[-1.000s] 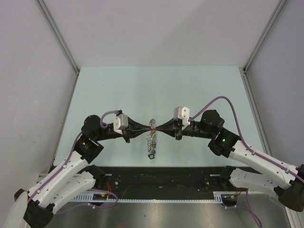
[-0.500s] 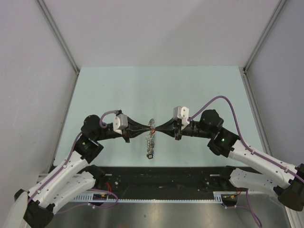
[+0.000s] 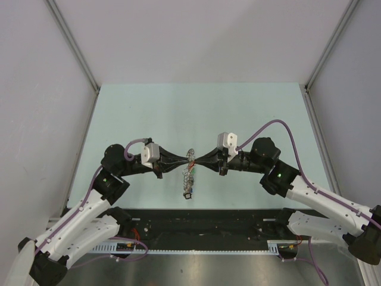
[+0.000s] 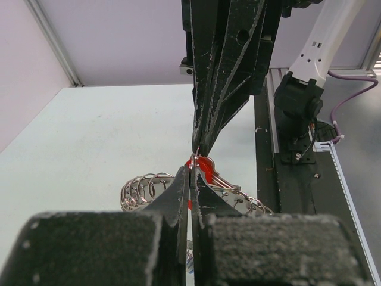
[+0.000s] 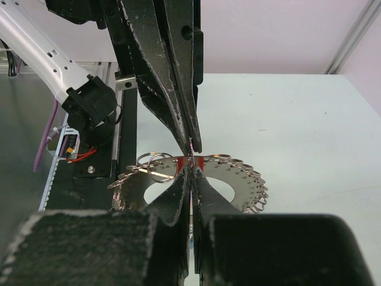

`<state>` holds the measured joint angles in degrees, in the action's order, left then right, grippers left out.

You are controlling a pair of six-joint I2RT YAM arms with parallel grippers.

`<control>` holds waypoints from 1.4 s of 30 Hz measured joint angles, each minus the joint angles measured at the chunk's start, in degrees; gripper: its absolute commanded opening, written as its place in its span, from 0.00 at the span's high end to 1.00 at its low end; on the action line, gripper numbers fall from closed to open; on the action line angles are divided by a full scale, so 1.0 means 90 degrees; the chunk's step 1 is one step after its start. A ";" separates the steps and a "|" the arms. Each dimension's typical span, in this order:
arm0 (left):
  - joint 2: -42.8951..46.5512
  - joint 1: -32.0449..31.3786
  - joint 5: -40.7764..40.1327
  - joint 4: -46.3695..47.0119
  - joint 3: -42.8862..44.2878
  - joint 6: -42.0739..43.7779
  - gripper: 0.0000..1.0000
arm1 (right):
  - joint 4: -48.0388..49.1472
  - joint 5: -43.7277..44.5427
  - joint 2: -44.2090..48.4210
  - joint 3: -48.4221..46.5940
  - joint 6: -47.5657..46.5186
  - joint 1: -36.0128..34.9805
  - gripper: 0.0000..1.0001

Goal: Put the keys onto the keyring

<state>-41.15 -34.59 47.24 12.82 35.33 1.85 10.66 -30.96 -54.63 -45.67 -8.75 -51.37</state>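
The key, with its red tag, sits at the top edge of the keyring, which stands on edge over the table between the two arms. The left gripper is pressed together on the red tag. The right gripper pinches the keyring's rim just beside it, tips nearly meeting.

Left hand blocks right hand over keyring, seemingly touching, table open beyond

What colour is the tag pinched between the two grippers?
The tag is red, clearest in the left wrist view.
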 measured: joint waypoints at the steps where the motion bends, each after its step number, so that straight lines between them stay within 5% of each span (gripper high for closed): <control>1: 0.0000 0.0002 0.0000 0.0005 0.0000 0.0000 1.00 | 0.0019 0.0000 -0.0002 0.0000 0.0017 0.0000 1.00; 42: -0.0185 0.0012 -0.0202 -0.0226 0.0044 -0.0321 1.00 | -0.0109 0.0228 -0.0151 -0.0029 -0.0277 -0.0214 1.00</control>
<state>-42.81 -34.48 45.43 10.79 35.73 -1.04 9.67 -28.91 -55.99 -45.93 -11.25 -53.30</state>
